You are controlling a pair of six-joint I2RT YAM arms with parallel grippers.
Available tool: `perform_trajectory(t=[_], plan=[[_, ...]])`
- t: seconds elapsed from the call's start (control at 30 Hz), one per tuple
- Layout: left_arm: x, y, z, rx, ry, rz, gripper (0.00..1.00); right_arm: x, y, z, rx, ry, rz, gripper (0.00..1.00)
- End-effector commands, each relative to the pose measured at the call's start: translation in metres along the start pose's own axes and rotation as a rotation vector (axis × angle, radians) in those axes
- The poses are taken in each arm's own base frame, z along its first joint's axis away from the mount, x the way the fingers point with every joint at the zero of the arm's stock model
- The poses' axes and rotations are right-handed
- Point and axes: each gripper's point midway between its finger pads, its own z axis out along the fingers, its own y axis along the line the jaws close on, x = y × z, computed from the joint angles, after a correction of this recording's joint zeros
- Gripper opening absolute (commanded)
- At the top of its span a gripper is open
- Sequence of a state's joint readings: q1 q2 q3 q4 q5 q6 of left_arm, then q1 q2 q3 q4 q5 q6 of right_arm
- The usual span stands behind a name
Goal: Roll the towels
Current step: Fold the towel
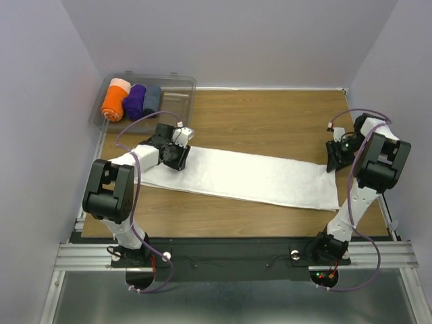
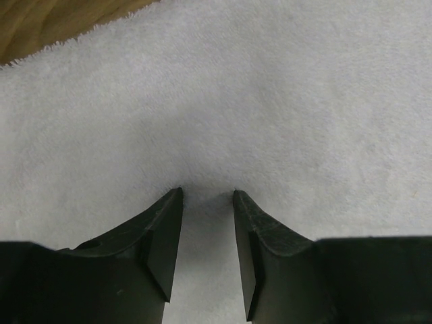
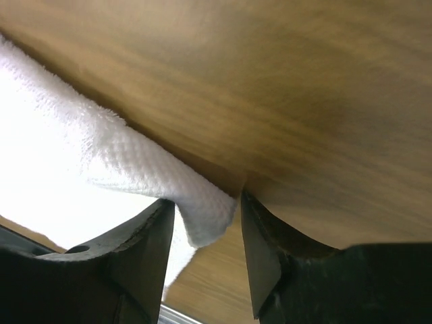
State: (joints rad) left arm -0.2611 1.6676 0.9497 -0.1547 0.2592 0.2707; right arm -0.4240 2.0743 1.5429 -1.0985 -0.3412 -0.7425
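Note:
The white towel (image 1: 250, 177) lies flat in a long strip across the wooden table, from the left arm to the right arm. My left gripper (image 1: 177, 159) stands on its left end. In the left wrist view the gripper (image 2: 208, 192) is open, its tips down on the terry cloth (image 2: 270, 101) with nothing pinched. My right gripper (image 1: 333, 162) is at the far right corner of the towel. In the right wrist view it (image 3: 206, 200) is open, and the lifted towel corner (image 3: 135, 165) hangs between the spread jaws.
A clear plastic bin (image 1: 177, 101) at the far left holds an orange roll (image 1: 115, 102), a purple roll (image 1: 136, 101) and a grey-blue roll (image 1: 152, 99). Walls close in on the left, the right and the back. Bare wood table (image 1: 270, 121) shows behind the towel.

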Motion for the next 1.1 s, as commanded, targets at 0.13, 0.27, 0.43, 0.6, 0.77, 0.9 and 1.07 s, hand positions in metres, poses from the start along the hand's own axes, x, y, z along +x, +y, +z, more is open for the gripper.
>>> perform_trajectory(t=[0.13,0.27,0.43,0.6,0.77,0.9,1.07], plan=[[-0.021,-0.003,-0.026,0.008,-0.054,-0.083,0.47,-0.074,-0.053,0.011,0.109,-0.145,0.066,0.45],[-0.038,-0.017,-0.040,0.072,-0.119,-0.090,0.47,-0.118,-0.052,0.004,0.118,-0.217,0.051,0.47],[-0.056,-0.021,-0.065,0.069,-0.201,-0.085,0.48,-0.135,-0.042,-0.036,0.158,-0.281,0.041,0.63],[-0.070,-0.023,-0.081,0.063,-0.269,-0.083,0.48,-0.088,-0.039,-0.051,0.160,-0.238,0.096,0.73],[-0.073,-0.024,-0.087,0.063,-0.296,-0.075,0.49,-0.053,-0.038,-0.044,0.135,-0.187,0.157,0.73],[-0.076,-0.025,-0.093,0.065,-0.318,-0.058,0.49,-0.041,-0.032,-0.030,0.081,-0.164,0.187,0.68],[-0.075,-0.026,-0.094,0.063,-0.321,-0.048,0.49,-0.046,-0.025,-0.017,0.005,-0.175,0.228,0.63]])
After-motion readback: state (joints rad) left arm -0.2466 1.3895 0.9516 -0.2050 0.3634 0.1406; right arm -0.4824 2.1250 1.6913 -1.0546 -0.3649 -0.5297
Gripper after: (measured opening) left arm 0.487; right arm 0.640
